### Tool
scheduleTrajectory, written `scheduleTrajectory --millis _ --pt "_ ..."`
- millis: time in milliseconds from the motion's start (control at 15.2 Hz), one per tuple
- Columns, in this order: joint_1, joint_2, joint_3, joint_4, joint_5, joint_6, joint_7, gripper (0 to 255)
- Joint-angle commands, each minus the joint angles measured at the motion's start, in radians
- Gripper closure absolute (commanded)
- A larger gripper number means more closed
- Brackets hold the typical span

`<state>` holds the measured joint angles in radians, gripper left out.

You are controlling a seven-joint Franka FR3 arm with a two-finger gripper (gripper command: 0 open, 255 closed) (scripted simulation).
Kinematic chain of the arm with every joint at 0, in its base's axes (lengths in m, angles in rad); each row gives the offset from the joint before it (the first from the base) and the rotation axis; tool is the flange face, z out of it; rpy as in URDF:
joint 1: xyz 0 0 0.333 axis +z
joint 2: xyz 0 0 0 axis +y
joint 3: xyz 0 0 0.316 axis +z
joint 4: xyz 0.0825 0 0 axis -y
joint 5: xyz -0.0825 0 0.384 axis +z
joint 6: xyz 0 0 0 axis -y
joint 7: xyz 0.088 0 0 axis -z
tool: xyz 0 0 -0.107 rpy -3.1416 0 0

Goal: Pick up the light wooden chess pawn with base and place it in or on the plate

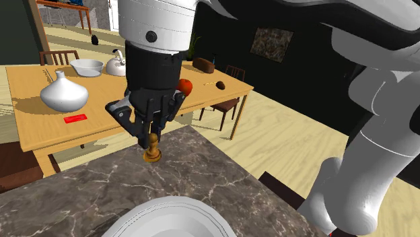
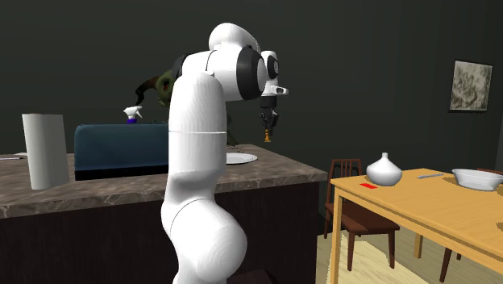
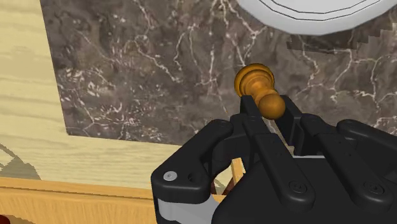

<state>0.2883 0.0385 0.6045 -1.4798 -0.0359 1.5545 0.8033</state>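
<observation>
So the tool (image 1: 153,138) is clamped on the chess pawn (image 1: 153,149). Both black fingers (image 3: 249,111) pinch the round head from either side, and the stem and base hang straight down below them. The pawn looks like golden-brown wood (more honey than pale, honestly).

In the second exterior view the pawn is clearly up in the air under the tool, with a gap between its base and the dark marble bench (image 1: 87,188) beneath. It's touching nothing but the fingers.

The white plate (image 1: 168,215) sits on that bench, lower than the tool and back toward the arm's stand. It isn't directly under the pawn. In the wrist view its rim shows past the pawn's base, with bare marble between the two.

Further out beyond the tool, away from the stand, there's a light wooden bench (image 1: 27,128). On it are a white vase (image 1: 64,93), a white bowl (image 1: 86,66), a kettle (image 1: 116,65) and a small red card (image 1: 75,118), all well apart from the tool. A white paper roll (image 2: 44,149) stands on the marble bench, also well away from the tool.
</observation>
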Motion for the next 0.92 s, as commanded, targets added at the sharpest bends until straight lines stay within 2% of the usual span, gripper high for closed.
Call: scheduleTrajectory --millis 0,726,858 --pt "0.015 -0.035 0.015 -0.029 0.018 0.0 0.033 255" --pt "0.128 -0.088 0.14 -0.055 0.045 -0.019 0.273 255" --pt "0.129 -0.095 0.141 -0.074 0.049 -0.005 0.274 255"
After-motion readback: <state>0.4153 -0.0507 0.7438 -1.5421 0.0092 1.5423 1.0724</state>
